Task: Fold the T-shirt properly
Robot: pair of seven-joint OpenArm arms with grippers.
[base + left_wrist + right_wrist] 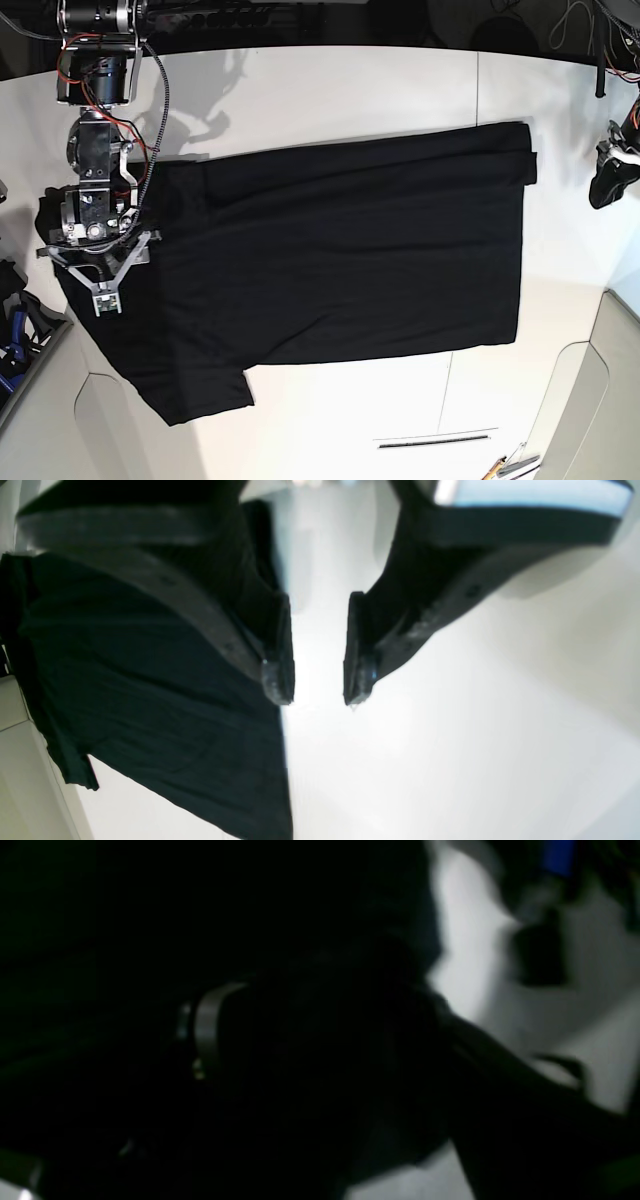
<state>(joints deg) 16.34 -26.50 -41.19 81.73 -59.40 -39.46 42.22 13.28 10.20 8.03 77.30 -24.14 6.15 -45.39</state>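
The black T-shirt point(340, 250) lies spread flat on the white table point(350, 90), plain side up, with one sleeve point(195, 390) at the lower left. No print shows. My right gripper point(104, 297) sits over the shirt's left edge with its fingers open above the cloth. The right wrist view is almost filled by dark cloth point(150, 940). My left gripper point(318, 700) is open and empty above bare table, just right of the T-shirt's edge point(150, 690). In the base view the left gripper point(608, 183) hangs at the far right, off the shirt.
Cables and arm mounts point(95, 40) line the table's back edge. A pen and small tools point(505, 465) lie at the front right. A blue object point(12, 345) sits beyond the table's left edge. A table seam point(478, 90) runs near the shirt's right end.
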